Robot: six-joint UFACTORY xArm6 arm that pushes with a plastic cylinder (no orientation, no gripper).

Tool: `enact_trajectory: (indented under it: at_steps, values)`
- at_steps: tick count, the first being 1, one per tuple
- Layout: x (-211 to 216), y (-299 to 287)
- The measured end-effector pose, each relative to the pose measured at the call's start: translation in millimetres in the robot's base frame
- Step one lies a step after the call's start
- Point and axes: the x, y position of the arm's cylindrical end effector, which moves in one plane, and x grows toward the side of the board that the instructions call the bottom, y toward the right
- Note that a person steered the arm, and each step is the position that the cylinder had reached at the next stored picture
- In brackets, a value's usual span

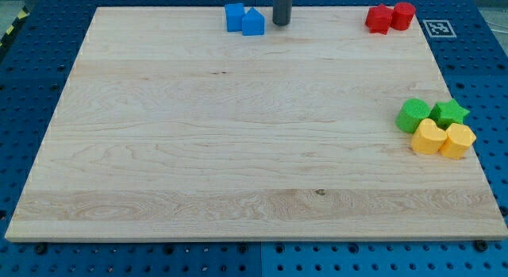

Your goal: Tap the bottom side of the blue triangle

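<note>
- One cam only, set high at the board's [238, 150] bottom edge, tilted down & fwd.
- Mid range: whole board in frame, blue pegboard [40, 39] round it, far edge near the view's top.

The blue triangle [253, 22] sits flat on the bench near the view's top edge, a bit left of the middle. Its pointed end faces the view's top. It touches another blue block on its left.
</note>
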Motion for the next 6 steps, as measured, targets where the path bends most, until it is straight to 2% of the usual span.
enact_trajectory:
  at_steps: [2,4,6]
  values:
    - [56,-10]
    - [28,-60]
    - [21,-64]
